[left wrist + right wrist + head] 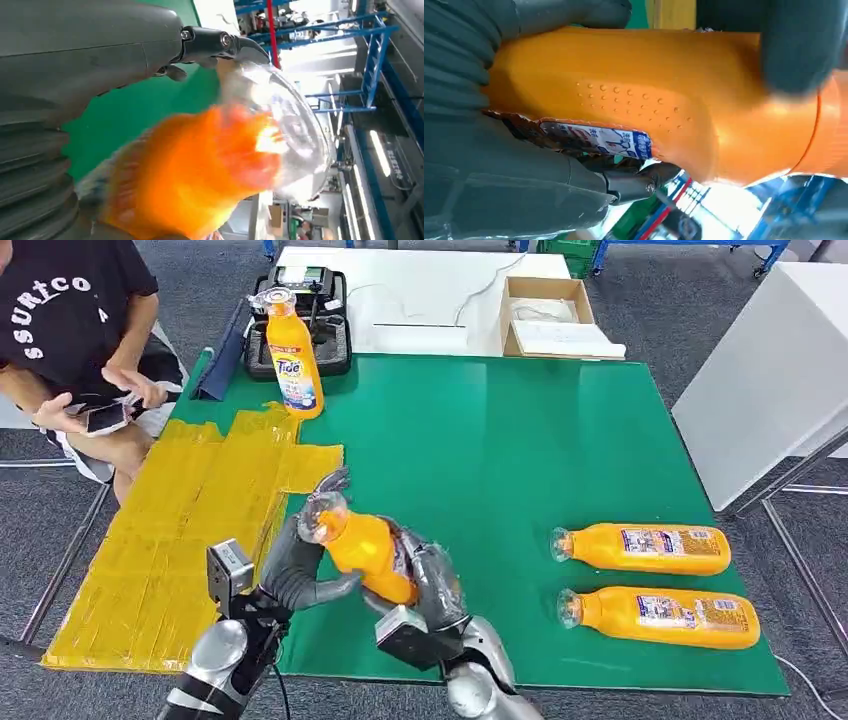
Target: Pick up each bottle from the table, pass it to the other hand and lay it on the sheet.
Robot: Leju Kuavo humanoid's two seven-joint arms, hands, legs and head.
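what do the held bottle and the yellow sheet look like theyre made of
Held bottle: likely glossy orange plastic, with moulded dimples on its side, a clear cap and a printed label.
Sheet: seems thin yellow plastic film or tape strips, shiny, creased, with visible seams.

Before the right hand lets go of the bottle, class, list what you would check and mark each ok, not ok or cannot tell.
1. Left hand grips the held bottle near its cap end: ok.
2. Right hand holds its lower body: ok.
3. Left grip firm enough to carry alone: cannot tell.
4. Bare yellow sheet beside the left hand: ok.
5. Upright bottle stands off the sheet's far edge: ok.
6. Two bottles wait on the green table: ok.
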